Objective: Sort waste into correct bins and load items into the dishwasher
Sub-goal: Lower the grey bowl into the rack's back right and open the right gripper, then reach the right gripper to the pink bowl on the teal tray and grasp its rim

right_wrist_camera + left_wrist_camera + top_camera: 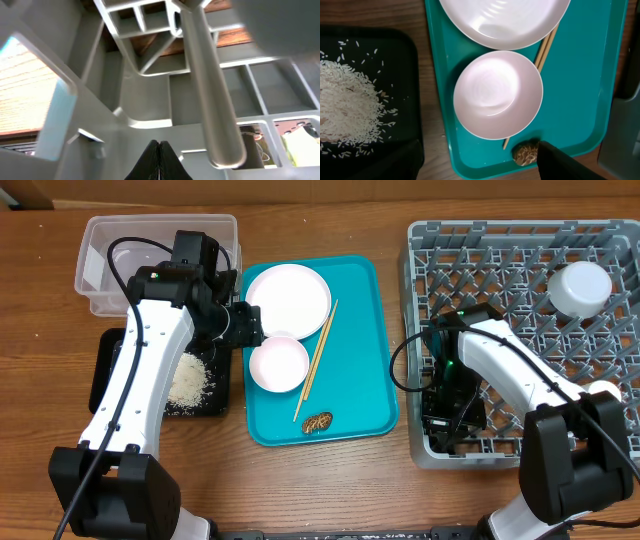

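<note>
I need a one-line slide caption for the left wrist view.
Empty pink bowl on a teal tray, between a white plate and a food scrap; chopsticks alongside, rice in the black tray.

Brown wooden table (380,480), pale strip (25,192) at its far-left corner, perhaps cardboard

1. The worktop (390,210) is of brown wood, and its grain runs sideways across the overhead view.
2. The wood reaches almost to the top edge of that view.
3. The light is soft and even, so shadows on the wood are faint.
</note>
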You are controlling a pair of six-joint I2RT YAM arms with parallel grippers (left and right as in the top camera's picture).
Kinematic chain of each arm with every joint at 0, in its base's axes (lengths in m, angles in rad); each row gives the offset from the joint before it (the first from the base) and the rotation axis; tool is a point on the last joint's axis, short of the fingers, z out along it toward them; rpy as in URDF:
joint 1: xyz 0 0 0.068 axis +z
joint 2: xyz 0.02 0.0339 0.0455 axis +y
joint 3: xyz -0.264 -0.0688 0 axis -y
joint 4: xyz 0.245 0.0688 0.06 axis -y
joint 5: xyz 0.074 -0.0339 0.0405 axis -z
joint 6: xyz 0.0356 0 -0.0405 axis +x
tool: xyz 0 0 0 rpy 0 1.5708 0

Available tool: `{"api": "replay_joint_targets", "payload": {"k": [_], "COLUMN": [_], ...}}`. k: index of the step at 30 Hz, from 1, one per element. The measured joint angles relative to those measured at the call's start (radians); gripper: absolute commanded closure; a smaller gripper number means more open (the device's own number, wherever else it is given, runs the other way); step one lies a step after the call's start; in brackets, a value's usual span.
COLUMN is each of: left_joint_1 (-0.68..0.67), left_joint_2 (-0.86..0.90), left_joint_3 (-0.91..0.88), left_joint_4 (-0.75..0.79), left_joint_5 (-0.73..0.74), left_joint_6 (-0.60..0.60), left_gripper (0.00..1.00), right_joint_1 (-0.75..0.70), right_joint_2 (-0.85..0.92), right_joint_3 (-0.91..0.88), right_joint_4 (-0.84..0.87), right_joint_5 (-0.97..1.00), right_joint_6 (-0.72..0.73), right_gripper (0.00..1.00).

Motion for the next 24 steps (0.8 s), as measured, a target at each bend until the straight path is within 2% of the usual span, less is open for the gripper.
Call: {"api": "replay_joint_targets", "payload": {"k": [12,15,19,20,22,23,24], "left_joint_1": [0.000,0.000,0.000,0.000,0.000,0.000,0.000], "left_joint_2": [0.000,0.000,0.000,0.000,0.000,0.000,0.000], "left_joint_3": [0.000,0.000,0.000,0.000,0.000,0.000,0.000], "left_joint_4": [0.000,0.000,0.000,0.000,0.000,0.000,-0.001], "left_joint_5": [0.000,0.000,0.000,0.000,0.000,0.000,0.000], "left_joint_6": [0.000,0.000,0.000,0.000,0.000,0.000,0.000], "left_gripper": [0.24,0.24,0.24,0.24,0.24,0.26,0.27], "right_joint_1": [-0.002,-0.017,-0.055,-0.061,-0.060,-0.053,-0.042], "right_joint_2": [-0.014,-0.029,-0.047,-0.051,-0.060,-0.064,-0.070], "right_joint_3": [0.017,0.097,0.295,0.353,0.455,0.494,0.529], "right_joint_4": [0.014,0.000,-0.014,-0.015,0.009,0.037,0.080], "right_joint_5": [0.012,0.033,0.080,0.089,0.093,0.084,0.065], "right_joint_6": [0.011,0.012,0.011,0.011,-0.002,-0.016,-0.018], "right_gripper": [0.91,0.90,0.87,0.83,0.63,0.49,0.43]}}
